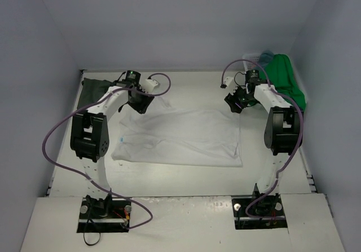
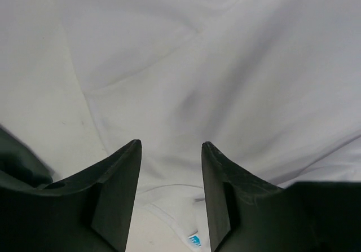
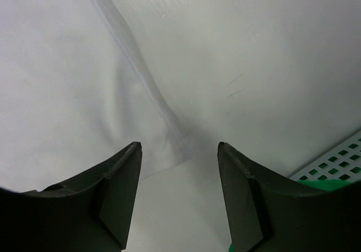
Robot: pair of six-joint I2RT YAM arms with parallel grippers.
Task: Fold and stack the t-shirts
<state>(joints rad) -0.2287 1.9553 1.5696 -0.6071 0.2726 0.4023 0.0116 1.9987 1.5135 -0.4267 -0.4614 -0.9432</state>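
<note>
Closest in, the two arm bases sit bolted at the table's (image 1: 186, 178) near edge, each trailing a looping purple cable (image 1: 49, 136). Just beyond them the white t-shirt (image 1: 186, 136) lies spread flat across the middle of the pale, smooth tabletop. It is thin, soft cloth with shallow creases, its collar end to the left and its straight hem to the right. A small blue label (image 2: 194, 241) shows at the neckline in the left wrist view.

At the shirt's far left part hangs the left gripper (image 2: 171, 145). Its dark, wedge-shaped fingers (image 2: 121, 195) are parted a moderate way with nothing between them, only rumpled white fabric beneath. At the far right corner of the shirt is the right gripper (image 3: 178, 145), its jaws spread wider and likewise empty. The hem corner lies below the gap, with bare table beside it (a couple of faint scratches mark the surface there).

Farther back on the left, the dark grey-green t-shirt (image 1: 93, 88) lies against the far left edge of the table, partly hidden by the left arm. In the far right corner stands a white plastic lattice basket (image 3: 333, 162), its square holes plain in the right wrist view. The bright green t-shirt (image 1: 287, 83) is heaped over it and spills down its side. A bit of teal-blue t-shirt (image 1: 266, 55) pokes up behind, mostly covered by the green one.
</note>
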